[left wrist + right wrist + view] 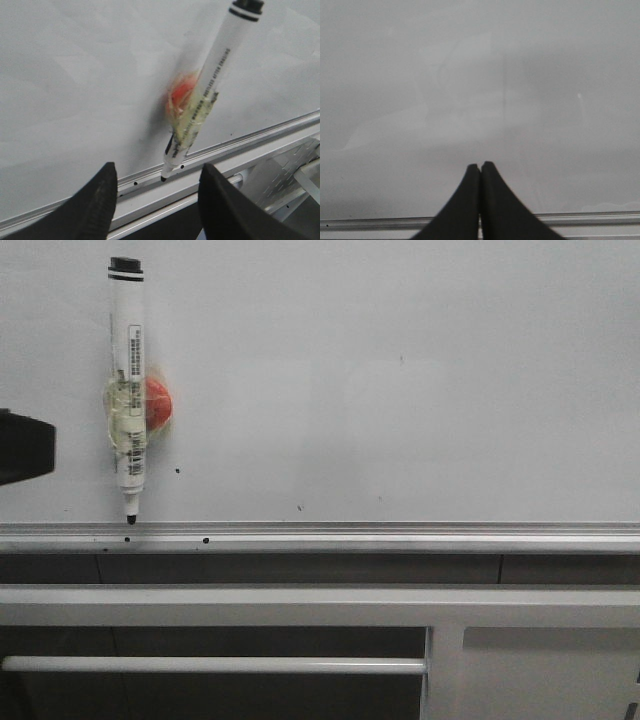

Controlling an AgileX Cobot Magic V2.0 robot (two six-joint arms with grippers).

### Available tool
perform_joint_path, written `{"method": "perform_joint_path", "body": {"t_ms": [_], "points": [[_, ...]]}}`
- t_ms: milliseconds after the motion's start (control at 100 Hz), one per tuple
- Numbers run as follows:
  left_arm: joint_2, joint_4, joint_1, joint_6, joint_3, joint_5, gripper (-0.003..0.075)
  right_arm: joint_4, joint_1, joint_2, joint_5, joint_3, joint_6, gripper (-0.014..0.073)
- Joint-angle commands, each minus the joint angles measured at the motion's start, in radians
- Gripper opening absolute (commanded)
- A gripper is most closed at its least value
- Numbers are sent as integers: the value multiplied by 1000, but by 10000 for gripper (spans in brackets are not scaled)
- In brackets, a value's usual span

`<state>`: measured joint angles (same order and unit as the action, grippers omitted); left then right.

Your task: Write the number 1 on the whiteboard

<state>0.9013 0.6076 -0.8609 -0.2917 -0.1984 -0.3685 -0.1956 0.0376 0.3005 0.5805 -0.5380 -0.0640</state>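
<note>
The whiteboard [400,390] fills the front view, pale and glossy with a few dark specks. The number 1 does not show on it in any view. A white marker [128,370] with a black cap stands nearly upright at the board's left. It is taped to a red round magnet [160,405], and its tip touches the silver edge rail [400,535]. My left gripper [158,167] is open, short of the marker [210,85], holding nothing. My right gripper [480,164] is shut and empty, pointing at bare whiteboard [480,75].
A white metal frame [300,595] with a horizontal bar [200,664] runs below the rail. A dark part of my left arm [22,445] shows at the left edge of the front view.
</note>
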Motion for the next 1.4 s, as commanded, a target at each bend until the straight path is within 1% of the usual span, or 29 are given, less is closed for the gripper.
{"method": "perform_joint_path", "body": {"t_ms": [0,190,250,360,450,740,900,1130,1210,1390], "points": [[54,1,-58,0,-25,-157,332,5,1,21,-63,-23,12,-64],[181,43,-140,7,-25,-334,332,5,-3,21,-63,-23,12,-64],[212,46,-153,7,-25,-359,332,5,-3,21,-63,-23,12,-64],[280,46,-167,35,-32,-403,332,5,-3,21,-69,-23,12,-64],[329,44,-174,93,-32,-461,332,6,-3,21,-74,-23,12,-64],[435,12,-178,148,-32,-634,332,28,-18,21,-75,-23,12,-64],[470,-6,-178,201,-32,-660,332,49,-29,21,-75,-23,12,-64],[491,-30,-178,231,-34,-696,332,49,-29,21,-75,-23,12,-64],[491,-34,-178,292,-42,-697,332,49,-31,21,-75,-23,12,-64],[491,-29,-178,292,-51,-697,331,49,-31,21,-75,-23,12,-64]]}}
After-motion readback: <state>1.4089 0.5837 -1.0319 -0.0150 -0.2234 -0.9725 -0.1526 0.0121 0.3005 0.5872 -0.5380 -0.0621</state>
